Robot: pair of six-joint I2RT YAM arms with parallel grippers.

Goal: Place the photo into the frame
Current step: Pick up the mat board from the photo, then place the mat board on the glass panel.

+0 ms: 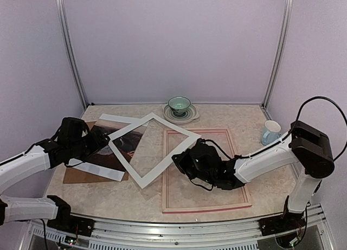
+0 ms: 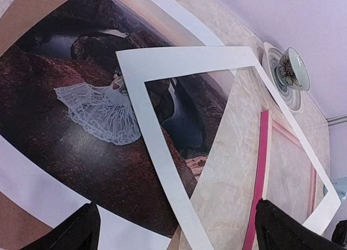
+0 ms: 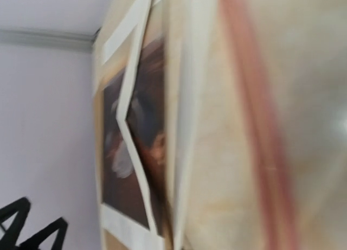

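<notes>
Photo (image 2: 81,152) lies flat directly under my left gripper (image 2: 179,236), near the table's (image 1: 227,117) left edge. Those jaws stand wide apart with nothing in them. The long axis looks slanted to the table edges, though I can't fix it exactly. This arm is far nearer. My right gripper (image 1: 181,162), jaws together and holding a white mat as far as I can tell, sits over the left rim of the frame (image 1: 206,208), which lies flat toward the near right corner. The print is thin, glossy and dark, with white strips at two ends. It rests on a brown backing board (image 1: 76,177). The stiff white mat (image 1: 127,163) overlaps its right part and reaches the frame's thin, pale, pink-edged rim.
</notes>
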